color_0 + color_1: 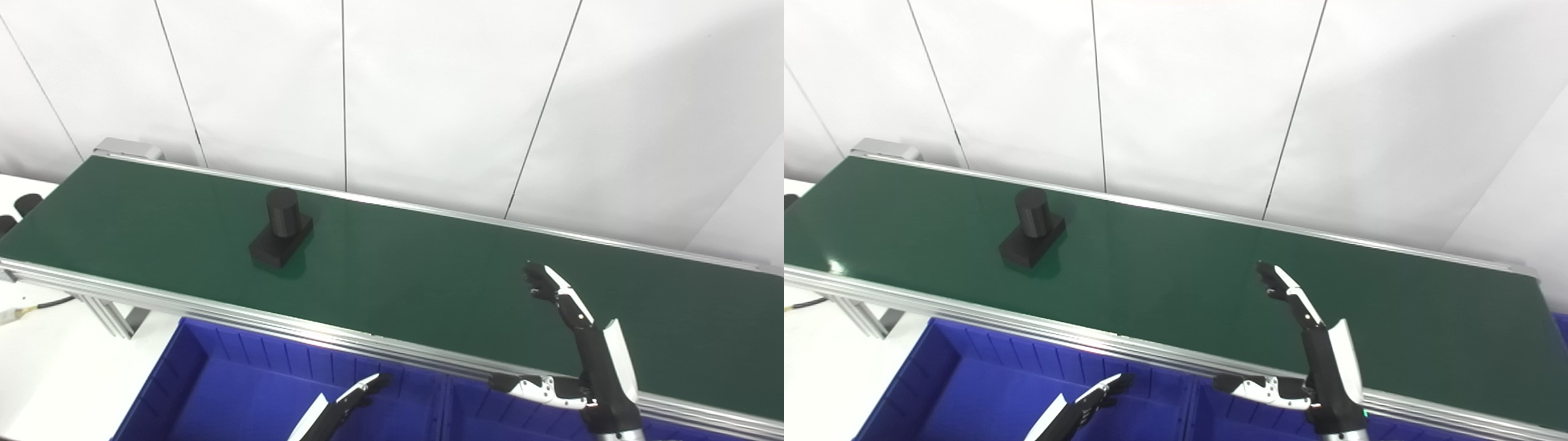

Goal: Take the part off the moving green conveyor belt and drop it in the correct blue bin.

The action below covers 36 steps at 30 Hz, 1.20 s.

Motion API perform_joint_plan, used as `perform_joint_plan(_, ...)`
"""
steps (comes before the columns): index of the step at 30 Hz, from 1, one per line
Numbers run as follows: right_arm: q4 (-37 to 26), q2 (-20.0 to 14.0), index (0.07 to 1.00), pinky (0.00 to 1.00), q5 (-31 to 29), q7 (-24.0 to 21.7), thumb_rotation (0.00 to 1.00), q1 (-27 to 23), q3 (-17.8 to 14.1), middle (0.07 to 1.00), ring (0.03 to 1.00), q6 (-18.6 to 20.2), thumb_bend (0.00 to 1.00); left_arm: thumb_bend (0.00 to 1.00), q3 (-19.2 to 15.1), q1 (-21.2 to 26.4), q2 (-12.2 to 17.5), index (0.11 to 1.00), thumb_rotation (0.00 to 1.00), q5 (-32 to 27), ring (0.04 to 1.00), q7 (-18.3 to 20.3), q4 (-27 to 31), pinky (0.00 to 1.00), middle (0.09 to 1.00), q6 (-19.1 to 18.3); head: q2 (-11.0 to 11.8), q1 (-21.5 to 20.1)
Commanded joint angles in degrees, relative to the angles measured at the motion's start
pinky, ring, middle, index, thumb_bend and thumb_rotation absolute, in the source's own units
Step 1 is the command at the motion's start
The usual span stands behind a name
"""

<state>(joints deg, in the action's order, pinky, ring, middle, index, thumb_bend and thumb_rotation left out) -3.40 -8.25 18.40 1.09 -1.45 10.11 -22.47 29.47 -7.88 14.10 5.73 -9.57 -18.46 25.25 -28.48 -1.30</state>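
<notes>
Low over the blue bin (202, 373), the left hand (352, 398) cannot be judged; the right hand (566, 331) is held spread and empty, so the part (282, 229) could be missed if closed late.

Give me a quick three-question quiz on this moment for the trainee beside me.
1. True or false: the right hand is holding the part.
2. Which hand is raised over the belt? A) left B) right
3. Fill in: the left hand hovers over a blue ____.

Key: 1 false, the part stands alone on the belt, apart from both hands. 2 B. 3 bin.
</notes>
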Motion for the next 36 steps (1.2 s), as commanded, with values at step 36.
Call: perform_joint_plan(36, 25.11, 6.41, 0.907, 0.79, 7.78, -3.04, 0.57, -28.59, 5.33, 0.9, 0.866, 12.51, 0.91, 0.87, 0.48, 0.72, 0.53, 0.906, 0.52, -0.34, 0.93, -0.06, 1.49, 0.89, 0.927, 1.67, 0.66, -2.9)
